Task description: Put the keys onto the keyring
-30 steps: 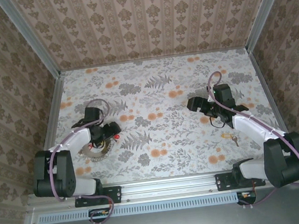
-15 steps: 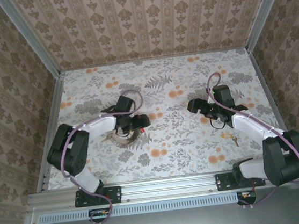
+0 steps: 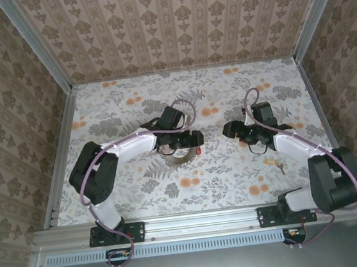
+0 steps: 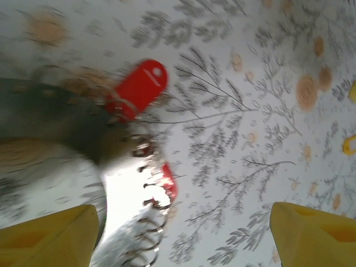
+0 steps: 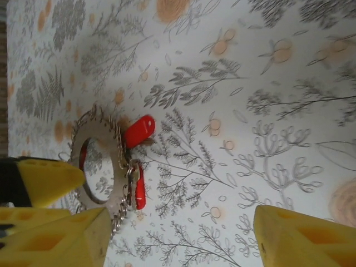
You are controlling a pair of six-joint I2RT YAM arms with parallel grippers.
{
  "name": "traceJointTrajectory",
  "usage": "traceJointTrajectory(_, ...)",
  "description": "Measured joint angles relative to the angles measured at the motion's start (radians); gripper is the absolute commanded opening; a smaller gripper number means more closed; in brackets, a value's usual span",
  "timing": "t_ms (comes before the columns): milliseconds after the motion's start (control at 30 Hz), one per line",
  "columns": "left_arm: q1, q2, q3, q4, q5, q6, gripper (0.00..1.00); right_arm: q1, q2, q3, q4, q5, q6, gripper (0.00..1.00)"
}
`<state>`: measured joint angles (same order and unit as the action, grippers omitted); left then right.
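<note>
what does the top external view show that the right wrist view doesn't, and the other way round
Top external adds the whole left arm and a brassy key lying loose beside the right arm. Right wrist adds close detail: two red keys against the keyring's links, and the right gripper, its fingers apart with nothing between them. Both share the keyring and the floral table.

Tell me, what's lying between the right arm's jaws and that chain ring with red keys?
Nothing: bare flowered table separates the right gripper from the keyring, seen from the top view.
</note>
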<state>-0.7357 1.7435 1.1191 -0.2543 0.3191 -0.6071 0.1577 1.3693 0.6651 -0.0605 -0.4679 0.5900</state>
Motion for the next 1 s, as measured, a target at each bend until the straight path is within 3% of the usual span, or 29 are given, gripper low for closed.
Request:
traceJointTrajectory(167,0.116,-0.193,-0.177,0.017,-0.089,-0.056,0.7,0.079,0.125,0.072,0.028,-0.055,0.016,0.53)
traceJointTrajectory(333,0.189,-0.294,-0.344,0.021,-0.119,-0.11,0.66,0.166,0.236,0.181,0.045,-0.069,0.018,0.52)
traceJointTrajectory(767,0.189,-0.215,-0.354,0.082,-0.08,-0.141,0.39,0.237,0.474,0.33,0.057,-0.09,0.027,0.45)
traceJointTrajectory(1000,0.19,-0.144,-0.312,0.09,-0.062,-0.129,0.34,0.24,0.529,0.349,0.057,-0.095,0.039,0.44)
